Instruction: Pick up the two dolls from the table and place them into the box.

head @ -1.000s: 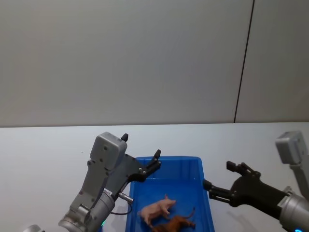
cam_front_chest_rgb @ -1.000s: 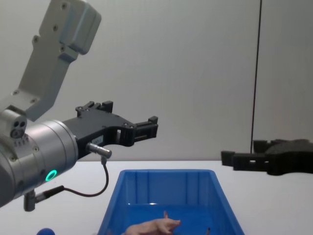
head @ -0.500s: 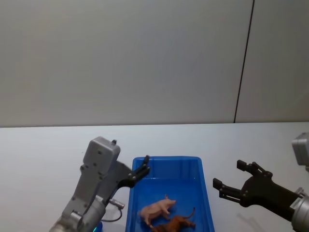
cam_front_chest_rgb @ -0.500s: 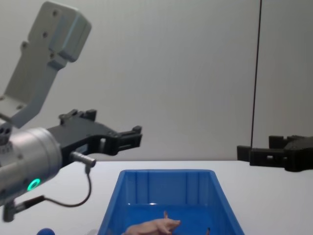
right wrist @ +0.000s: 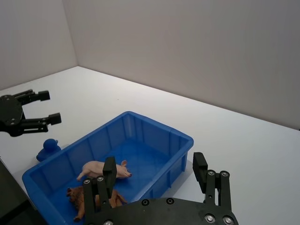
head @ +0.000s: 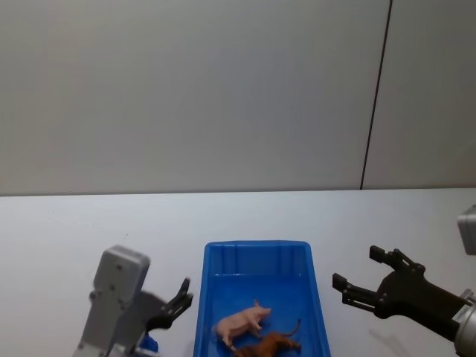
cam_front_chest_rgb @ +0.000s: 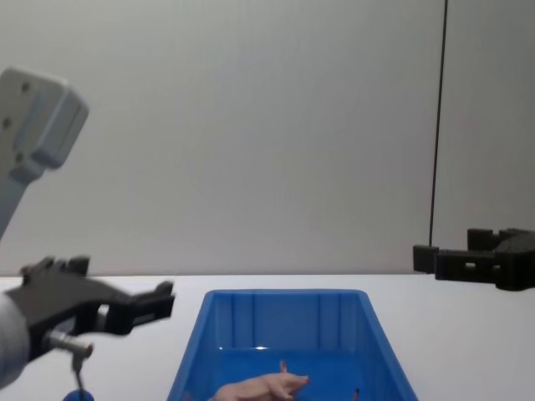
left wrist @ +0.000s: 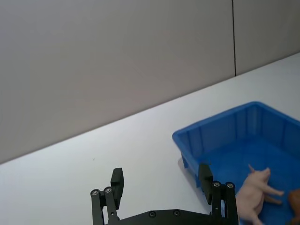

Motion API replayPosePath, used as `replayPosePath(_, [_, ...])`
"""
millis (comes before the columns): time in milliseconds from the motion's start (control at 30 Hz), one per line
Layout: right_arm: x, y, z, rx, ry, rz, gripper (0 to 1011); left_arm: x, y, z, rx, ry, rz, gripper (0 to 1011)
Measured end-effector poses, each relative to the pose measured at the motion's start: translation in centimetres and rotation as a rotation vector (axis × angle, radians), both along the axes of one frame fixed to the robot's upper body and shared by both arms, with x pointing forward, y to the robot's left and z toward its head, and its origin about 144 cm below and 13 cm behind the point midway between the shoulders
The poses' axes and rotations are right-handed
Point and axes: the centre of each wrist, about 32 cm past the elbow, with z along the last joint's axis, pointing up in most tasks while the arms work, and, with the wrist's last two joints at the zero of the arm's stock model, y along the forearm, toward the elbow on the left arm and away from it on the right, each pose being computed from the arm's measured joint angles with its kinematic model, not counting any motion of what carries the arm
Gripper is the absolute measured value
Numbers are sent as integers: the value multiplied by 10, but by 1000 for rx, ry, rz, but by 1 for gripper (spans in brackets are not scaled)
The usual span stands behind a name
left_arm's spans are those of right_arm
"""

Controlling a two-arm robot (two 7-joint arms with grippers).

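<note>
One bright blue rectangular plastic bin (head: 257, 249) with ribbed sloping walls and a thick rim sits on the white desk (head: 74, 230), near the middle. Two toy figures lie inside it: one pale pink plastic pig (head: 242, 322) on its side, and one tan-brown animal figure (head: 269, 344) just nearer than the pig, partly cut off by the head view's lower edge; the two are close together, and I cannot tell if they touch. One small blue rounded-top toy figure (right wrist: 48, 148) stands on the desk outside the bin, just beside its left wall; from the head view it peeks out under my left arm.

My left gripper (head: 178, 304) hangs low over the desk to the left of the bin, near that blue figure. Its black fingers (left wrist: 116, 181) are spread apart with nothing between them. The arm comes in from the near left and points forward and toward the bin.

My right gripper (head: 361, 278) is to the right of the bin, clear of its rim, reaching in from the near right and aimed left. Its fingers (right wrist: 200, 167) are also spread wide and hold nothing.
</note>
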Motion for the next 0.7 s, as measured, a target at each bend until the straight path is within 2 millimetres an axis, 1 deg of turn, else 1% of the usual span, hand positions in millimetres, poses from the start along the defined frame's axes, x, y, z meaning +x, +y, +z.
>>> replayPosePath(300, [-1,-1,0,1,0,-1,1001,-15,8,-23,-28,85,43,1003])
replayPosePath(500, [-1,-1,0,2,-1,-2,1001,-19,13,-38,-43,123,44,1003])
replayPosePath(700, [-1,-1,0,2,-2,-2,1001,-19,17,-49,-49,150,36,1003])
